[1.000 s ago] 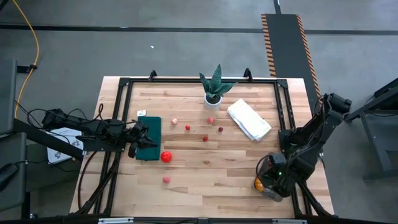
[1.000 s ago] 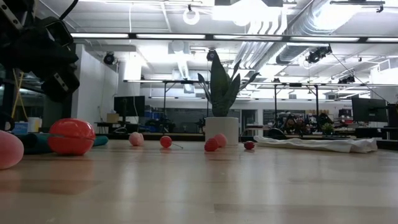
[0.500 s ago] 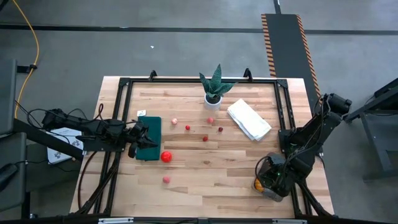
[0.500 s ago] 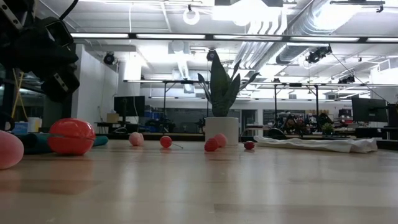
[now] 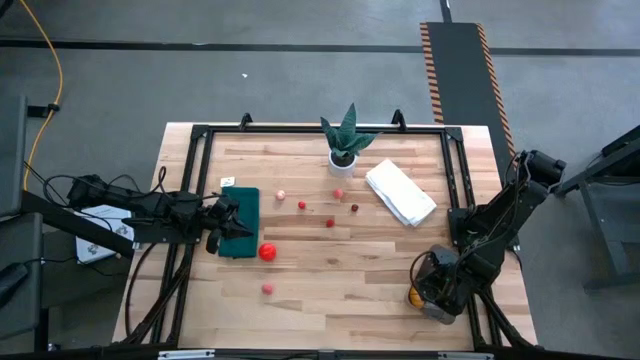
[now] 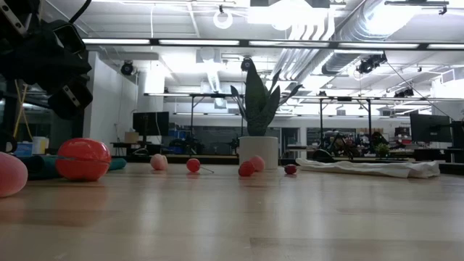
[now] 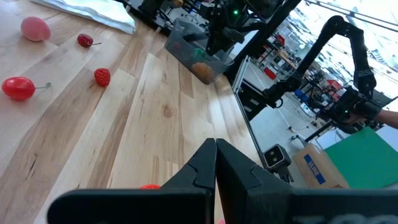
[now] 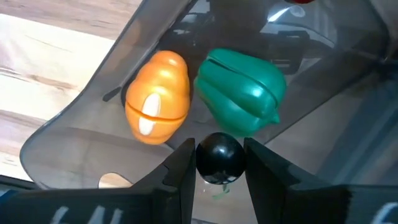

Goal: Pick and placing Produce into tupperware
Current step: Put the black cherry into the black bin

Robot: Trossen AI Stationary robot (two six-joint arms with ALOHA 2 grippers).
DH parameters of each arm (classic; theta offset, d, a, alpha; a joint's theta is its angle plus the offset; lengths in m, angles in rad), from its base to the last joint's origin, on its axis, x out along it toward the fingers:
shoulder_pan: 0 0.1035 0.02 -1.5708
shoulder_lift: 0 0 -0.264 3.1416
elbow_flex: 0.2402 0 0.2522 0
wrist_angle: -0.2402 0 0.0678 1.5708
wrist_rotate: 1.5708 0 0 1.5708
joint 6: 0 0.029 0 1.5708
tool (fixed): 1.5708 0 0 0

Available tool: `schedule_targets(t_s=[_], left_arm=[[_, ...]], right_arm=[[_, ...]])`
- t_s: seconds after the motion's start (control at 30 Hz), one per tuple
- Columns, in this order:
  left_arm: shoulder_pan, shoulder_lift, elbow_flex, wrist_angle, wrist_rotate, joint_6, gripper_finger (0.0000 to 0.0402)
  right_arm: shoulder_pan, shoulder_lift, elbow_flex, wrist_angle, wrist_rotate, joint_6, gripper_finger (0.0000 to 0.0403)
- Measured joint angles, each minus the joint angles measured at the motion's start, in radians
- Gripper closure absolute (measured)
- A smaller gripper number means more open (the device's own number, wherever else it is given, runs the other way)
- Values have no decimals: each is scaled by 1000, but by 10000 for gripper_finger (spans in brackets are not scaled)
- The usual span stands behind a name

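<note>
The clear grey tupperware stands at the table's near right corner. An orange fruit and a green pepper lie in it. My right gripper hangs over it, shut on a small dark round fruit. A red tomato, a pink fruit and several small red and pink fruits lie on the wood. My left gripper waits shut at the table's left, over a dark green mat. My right gripper pinches the dark round fruit by two opposite sides between its two fingers. The fingers point down from above. The fruit hangs clear, above the tupperware's inside and just over the orange fruit and green pepper.
A spiky plant in a white pot stands at the far middle. A folded white cloth lies to its right. A black frame runs round the table's edges. Bare wood stretches across the near middle.
My right gripper has sunk a little toward the tupperware, still shut on the dark fruit. Everything else has kept still.
</note>
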Motion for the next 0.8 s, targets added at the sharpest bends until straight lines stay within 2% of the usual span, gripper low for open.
schedule_targets(t_s=[0.63, 0.8], left_arm=[[0, 0, 0, 0, -3, 0, 401], [0, 0, 0, 0, -3, -1, 401]], right_arm=[[0, 0, 0, 12, 0, -8, 303], [0, 0, 0, 17, 0, -15, 284]])
